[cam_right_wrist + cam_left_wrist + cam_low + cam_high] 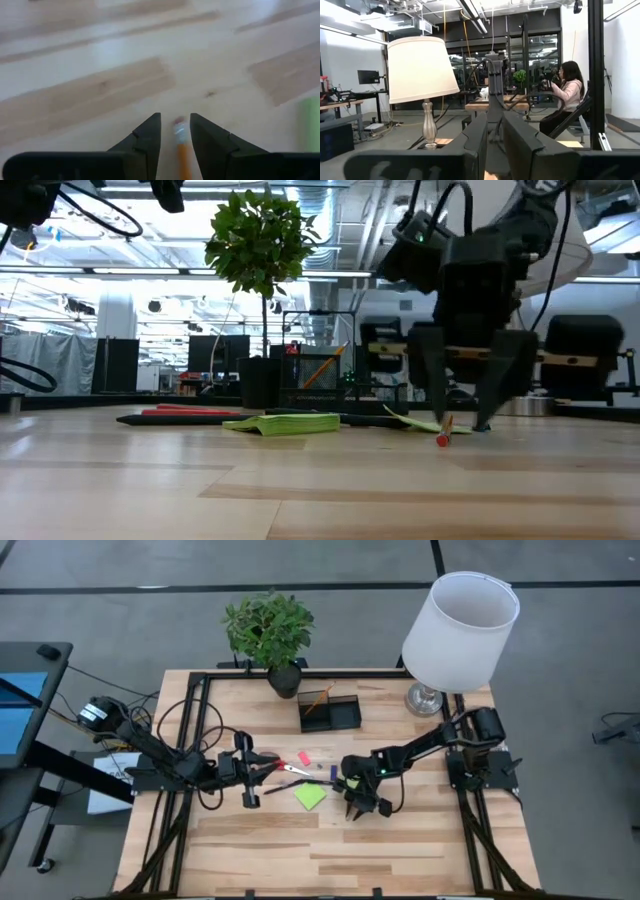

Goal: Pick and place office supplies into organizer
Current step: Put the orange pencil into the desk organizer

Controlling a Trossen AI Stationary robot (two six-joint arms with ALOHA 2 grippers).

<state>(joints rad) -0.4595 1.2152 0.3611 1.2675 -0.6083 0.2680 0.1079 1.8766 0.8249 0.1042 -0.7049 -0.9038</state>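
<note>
Your right gripper point(363, 808) slants down at the table point(400, 850) near its middle, just at four o'clock from the lime-green sticky-note pad point(310, 796), and its two dark fingers point(145, 137) stand a narrow gap apart with an orange pencil point(182, 150) lying between them, pink eraser end forward; from the wrist view you cannot tell whether the pads actually press the pencil or only straddle it. In the low view the same pencil point(444, 431) slants with its red tip down at the wood between the fingertips. Your left gripper point(248, 780) sits at nine o'clock from the pad, turned level across the table, its fingers point(475, 140) nearly together with only a slim slot between them and nothing held that you can see. Just beside it, toward three o'clock, lie the red-handled scissors point(285, 769), with a small pink piece point(304, 756) at one o'clock from them and a small blue piece point(332, 773) farther toward the right arm. The smoky-black organizer point(330, 710) stands at twelve o'clock from the pad, near the far edge, with an orange pencil point(316, 700) leaning inside it. A potted plant point(270, 632) stands at eleven o'clock from the organizer, and a white-shaded lamp point(458, 632) at two o'clock. Beyond the table, the left wrist view shows a seated person point(567, 95).
</note>
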